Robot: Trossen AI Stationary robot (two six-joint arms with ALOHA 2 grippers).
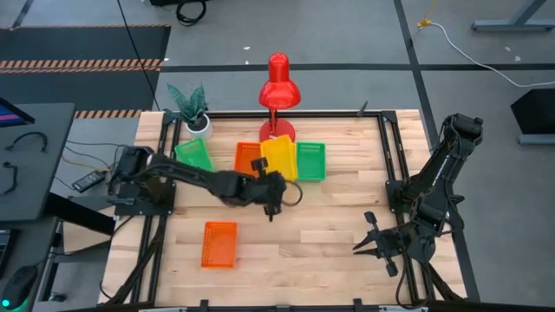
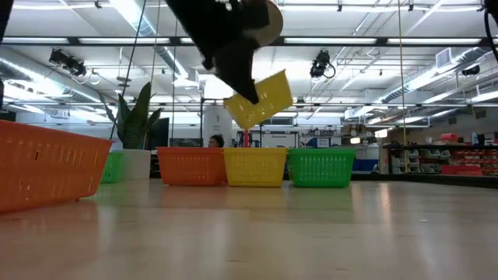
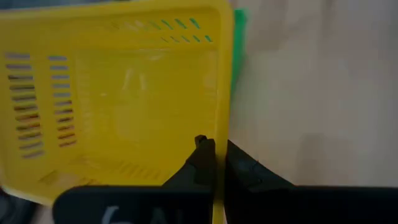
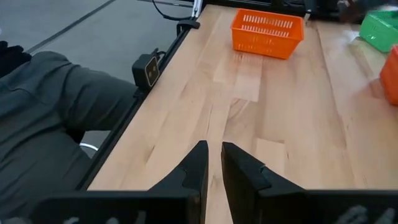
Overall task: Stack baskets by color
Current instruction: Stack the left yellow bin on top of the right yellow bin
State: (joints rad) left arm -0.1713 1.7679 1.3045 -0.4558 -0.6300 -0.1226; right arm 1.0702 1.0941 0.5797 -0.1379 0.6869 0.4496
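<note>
From above, the left gripper point(image 1: 274, 206) carries a yellow basket point(image 1: 279, 157) over the back row, fingers pinched on its rim, likely lining it up over its colour. The right gripper point(image 1: 375, 244) waits at the near right corner, fingers narrow, holding nothing.

At surface level the yellow basket hangs tilted above another yellow one point(image 2: 255, 167).

Left wrist: the basket's rim is between the fingers.

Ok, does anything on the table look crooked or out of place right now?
Yes: one yellow basket hangs tilted in the air, pinched by its rim in the left gripper, above the row. One orange basket sits alone near the front edge, apart from the others.
</note>
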